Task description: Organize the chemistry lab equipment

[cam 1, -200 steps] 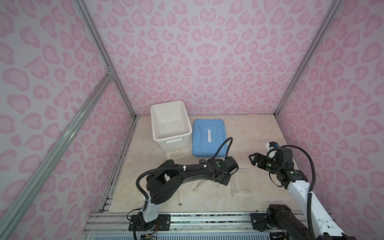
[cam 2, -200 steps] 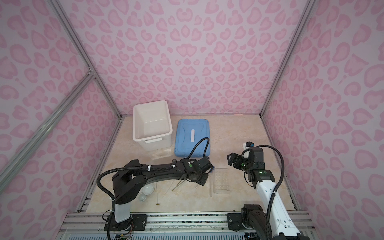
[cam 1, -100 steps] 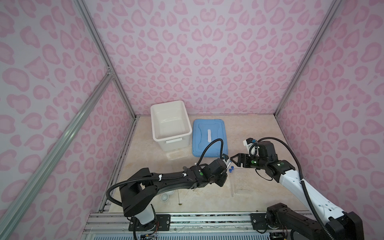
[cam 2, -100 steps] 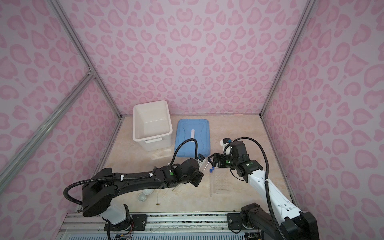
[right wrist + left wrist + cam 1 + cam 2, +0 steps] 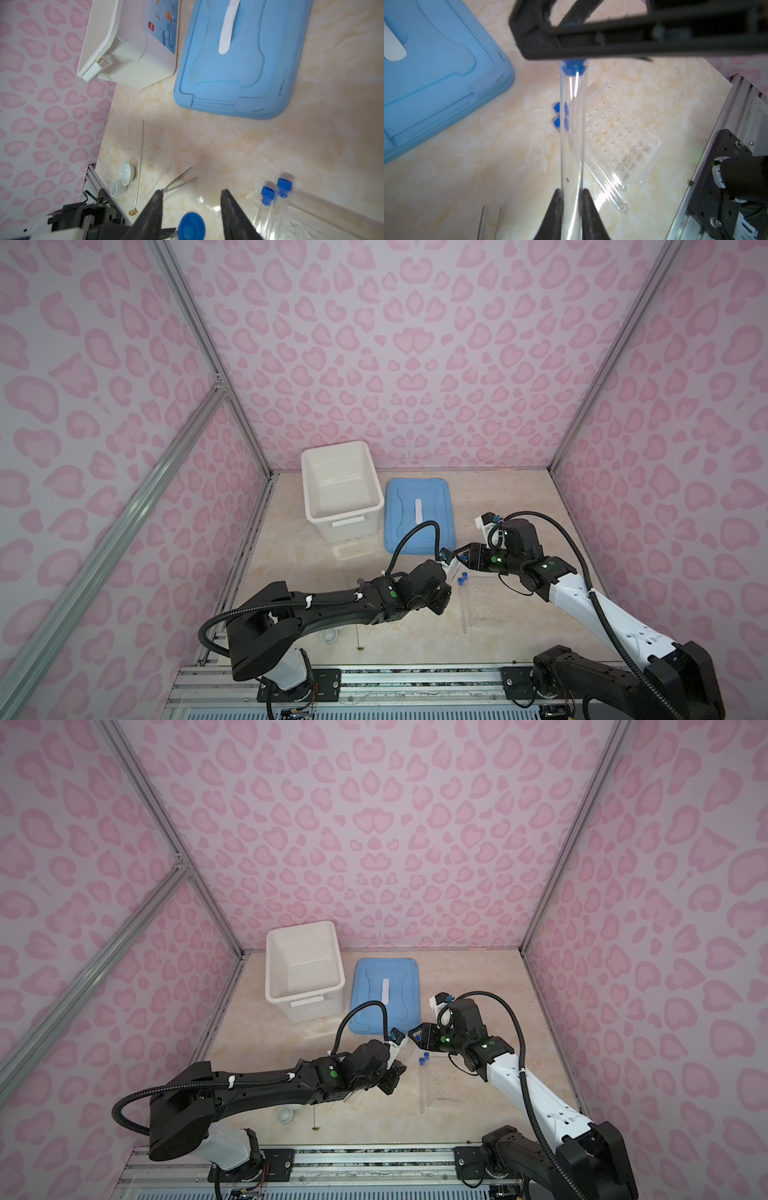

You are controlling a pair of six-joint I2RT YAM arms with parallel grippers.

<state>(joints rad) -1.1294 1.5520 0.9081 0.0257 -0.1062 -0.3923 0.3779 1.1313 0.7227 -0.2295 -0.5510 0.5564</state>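
Only the left wrist view shows the left gripper (image 5: 572,192) pinched tight on the lower length of the held tube (image 5: 572,135), which runs straight out from its fingers. Beyond that tube, on the table (image 5: 488,155), two more tubes (image 5: 604,180) lie side by side against the clear rack (image 5: 618,133). Only the right wrist view shows the right gripper (image 5: 192,191) spread, its fingers standing either side of the held tube's blue cap (image 5: 191,227) with a gap on each side. Off past one finger lie the tweezers (image 5: 180,180), the thin rod (image 5: 140,162) and the two white dishes (image 5: 127,173), one leaning on the other. In both top views the left arm (image 5: 332,605) lies low, stretched toward the middle, and the right arm (image 5: 582,593) bends in so the two grippers meet tip to tip.
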